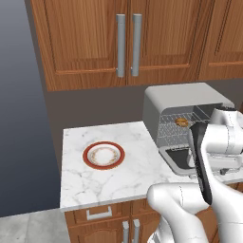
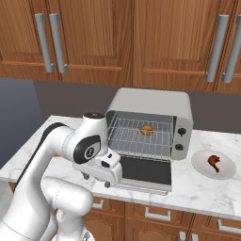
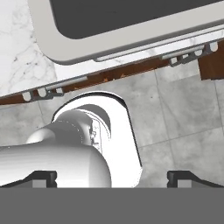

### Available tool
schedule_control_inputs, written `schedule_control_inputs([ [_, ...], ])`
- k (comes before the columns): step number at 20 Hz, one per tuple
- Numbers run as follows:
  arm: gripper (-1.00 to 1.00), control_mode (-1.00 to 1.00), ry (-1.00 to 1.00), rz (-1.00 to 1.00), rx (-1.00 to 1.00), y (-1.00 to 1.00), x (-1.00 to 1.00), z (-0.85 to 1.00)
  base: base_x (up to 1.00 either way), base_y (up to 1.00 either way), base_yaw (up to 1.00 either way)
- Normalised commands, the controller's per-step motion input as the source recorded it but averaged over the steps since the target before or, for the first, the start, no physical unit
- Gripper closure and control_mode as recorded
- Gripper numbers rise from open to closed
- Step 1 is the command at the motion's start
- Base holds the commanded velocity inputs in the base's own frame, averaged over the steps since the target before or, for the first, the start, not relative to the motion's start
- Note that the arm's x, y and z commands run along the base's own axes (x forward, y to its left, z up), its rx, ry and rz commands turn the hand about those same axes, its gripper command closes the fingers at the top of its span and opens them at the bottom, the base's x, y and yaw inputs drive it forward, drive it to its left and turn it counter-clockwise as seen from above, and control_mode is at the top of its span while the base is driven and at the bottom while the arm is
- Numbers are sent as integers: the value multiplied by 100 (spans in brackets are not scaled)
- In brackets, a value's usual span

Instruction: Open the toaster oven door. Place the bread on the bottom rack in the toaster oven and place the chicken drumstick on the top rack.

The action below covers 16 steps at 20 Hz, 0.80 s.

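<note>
Our gripper hangs open and empty in front of the lowered oven door. We risk clipping it reaching right for the drumstick; bread already sits inside.

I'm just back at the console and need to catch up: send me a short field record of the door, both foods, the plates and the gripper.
toaster oven door: open, lying flat
bread: inside the toaster oven, on a wire rack; which rack is unclear
chicken drumstick: on grey plate, right of oven
red-rimmed plate: left on counter, no food on it
gripper: open, holding nothing
</note>
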Motion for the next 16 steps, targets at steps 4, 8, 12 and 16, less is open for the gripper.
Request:
schedule_control_inputs([
  [4,-100,100,0,0,0,0,0,0,0,0,0],
  [8,-100,100,0,0,0,0,0,0,-50,-48,-5],
  [12,-100,100,0,0,0,0,0,0,-10,-96,0],
  [16,-100,100,0,0,0,0,0,0,28,-85,0],
])
